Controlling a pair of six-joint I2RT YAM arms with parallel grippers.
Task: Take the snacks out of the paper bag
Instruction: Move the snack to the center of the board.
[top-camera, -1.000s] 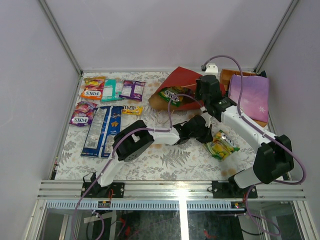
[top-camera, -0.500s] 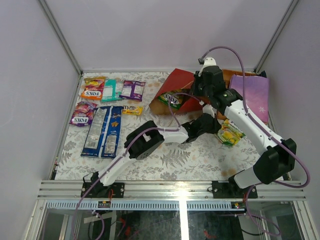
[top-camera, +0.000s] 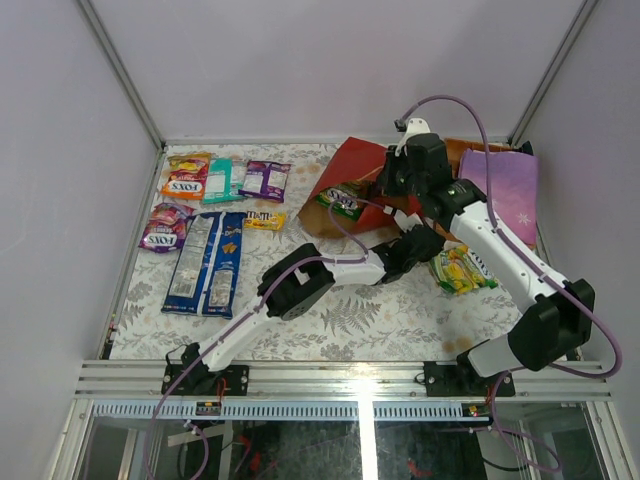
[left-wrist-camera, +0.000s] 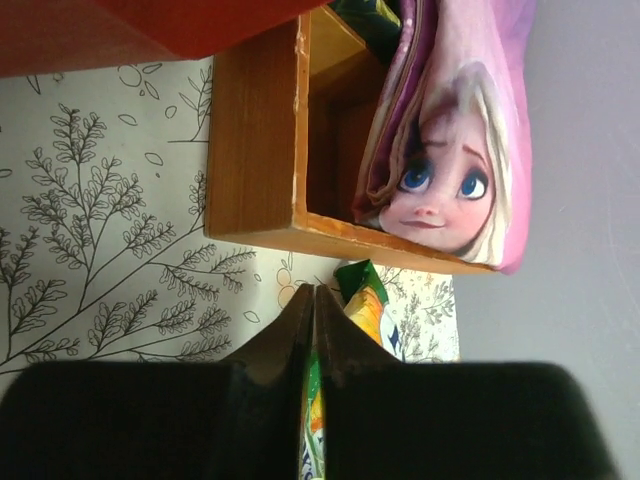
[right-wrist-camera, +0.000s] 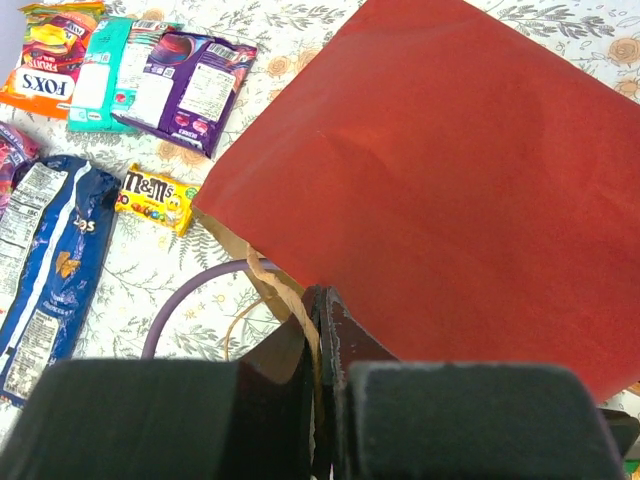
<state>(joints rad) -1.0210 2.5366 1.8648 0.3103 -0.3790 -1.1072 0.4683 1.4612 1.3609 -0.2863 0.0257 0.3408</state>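
The paper bag (top-camera: 360, 165), red outside and brown inside, lies on its side at the back, mouth facing the front. A green FOX'S packet (top-camera: 343, 200) lies in its mouth. My right gripper (top-camera: 393, 187) is shut on the bag's brown rim and handle, as the right wrist view (right-wrist-camera: 318, 300) shows against the red bag wall (right-wrist-camera: 440, 170). My left gripper (top-camera: 430, 250) is shut on a green-and-yellow snack packet (top-camera: 462, 270) low over the table at the right. In the left wrist view (left-wrist-camera: 312, 298) the packet (left-wrist-camera: 365, 305) sticks out between the jaws.
Several snacks lie at the left: an orange FOX'S bag (top-camera: 185, 175), teal pack (top-camera: 222, 180), purple pack (top-camera: 265, 180), purple FOX'S bag (top-camera: 165, 227), blue packs (top-camera: 205, 260) and yellow M&M's (top-camera: 264, 221). A wooden box (left-wrist-camera: 255, 150) and the lilac bag (top-camera: 500, 190) stand back right.
My left gripper has carried the green-and-yellow packet to the right and a little farther back. My right gripper has shifted up and left with the bag's rim.
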